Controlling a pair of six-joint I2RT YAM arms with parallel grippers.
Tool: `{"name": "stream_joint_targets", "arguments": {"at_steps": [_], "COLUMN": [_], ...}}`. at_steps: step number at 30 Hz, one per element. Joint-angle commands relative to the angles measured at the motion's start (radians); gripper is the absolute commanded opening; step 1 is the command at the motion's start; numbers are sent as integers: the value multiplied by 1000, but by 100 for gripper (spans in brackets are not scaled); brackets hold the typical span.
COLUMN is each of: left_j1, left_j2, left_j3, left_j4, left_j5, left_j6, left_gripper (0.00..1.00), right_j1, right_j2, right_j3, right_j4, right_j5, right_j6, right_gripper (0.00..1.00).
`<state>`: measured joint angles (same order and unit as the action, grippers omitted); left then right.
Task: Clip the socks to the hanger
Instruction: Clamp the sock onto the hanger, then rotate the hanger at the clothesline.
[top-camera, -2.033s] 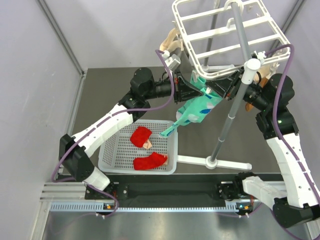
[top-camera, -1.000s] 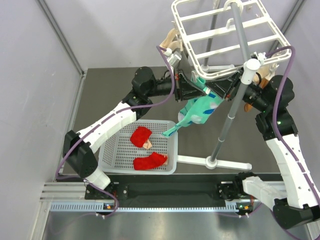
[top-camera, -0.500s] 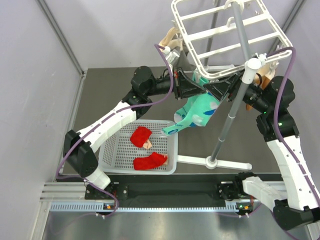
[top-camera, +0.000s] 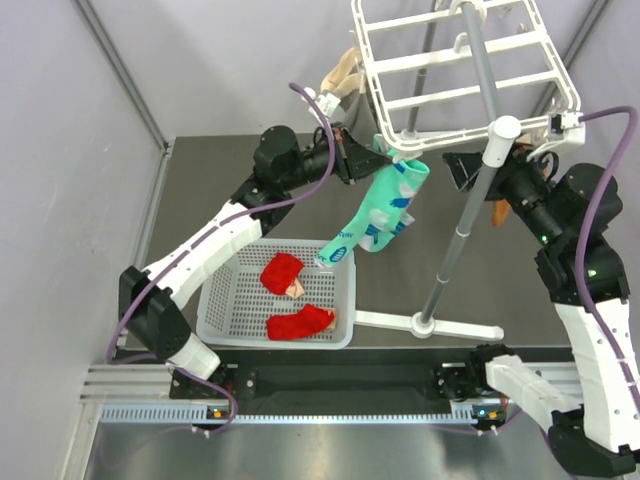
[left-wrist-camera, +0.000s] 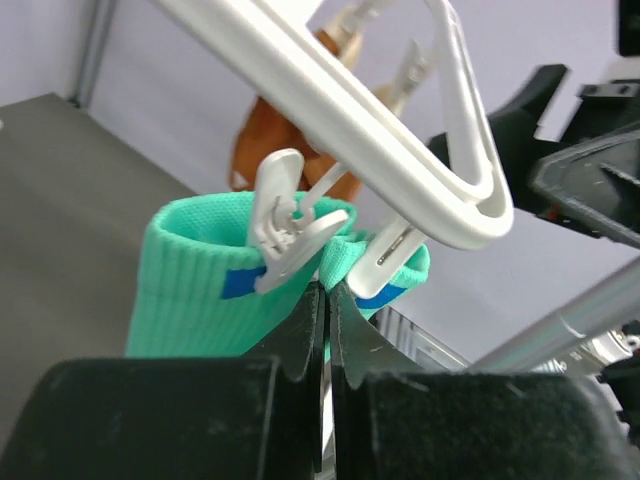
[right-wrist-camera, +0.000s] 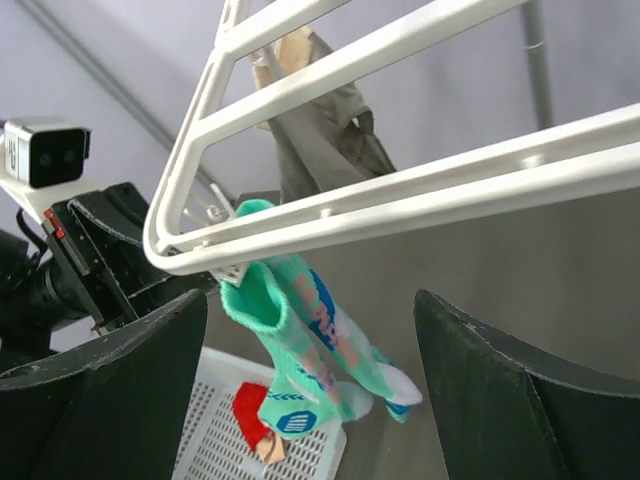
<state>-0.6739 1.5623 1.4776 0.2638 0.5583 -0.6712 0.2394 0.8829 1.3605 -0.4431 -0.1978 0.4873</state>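
Top view looks down; both wrist views — close-up — share the hanger (right-wrist-camera: 400, 200).

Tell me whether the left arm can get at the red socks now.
Probably yes: the red socks lie uncovered in the open basket, close under the left arm, with nothing between them.

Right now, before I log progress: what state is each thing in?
mint-green socks: clipped to the hanger, still held by the left end effector.
clip: shut on a cuff.
red socks: lying loose in the white perforated basket.
left end effector: shut, at the cuffs.
right end effector: open, empty.
beige socks: hanging under the hanger.
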Motion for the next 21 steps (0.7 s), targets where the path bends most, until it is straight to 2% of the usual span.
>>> {"name": "stream_joint_targets", "arguments": {"at_steps": [1,5,9,15,21], "left_j1": [57,94,128,189,237], "left_j2": [-36,-34,-67,-100,-104], "left_j3": [21,24,24,10,49], "left_j4": [-9,3,-58,-101,-129], "left_j5": [-60,-23,-78,-139,-160], "left_j6": [-8,-45,-11,-14,10], "left_gripper": [0,0,0,0,0], "right_j1": [6,6,6,6,6], "right_j2": [-1,-7,-32,10,40], "right_j3": [89,107,118,271,405], "right_j4": [-91,-124,-132,-224,-240], "right_j5": [161,184,195,238,302], "right_j6": [-29,-16,-7,-35,-65], "right_gripper": [83,81,77,73,61]}}
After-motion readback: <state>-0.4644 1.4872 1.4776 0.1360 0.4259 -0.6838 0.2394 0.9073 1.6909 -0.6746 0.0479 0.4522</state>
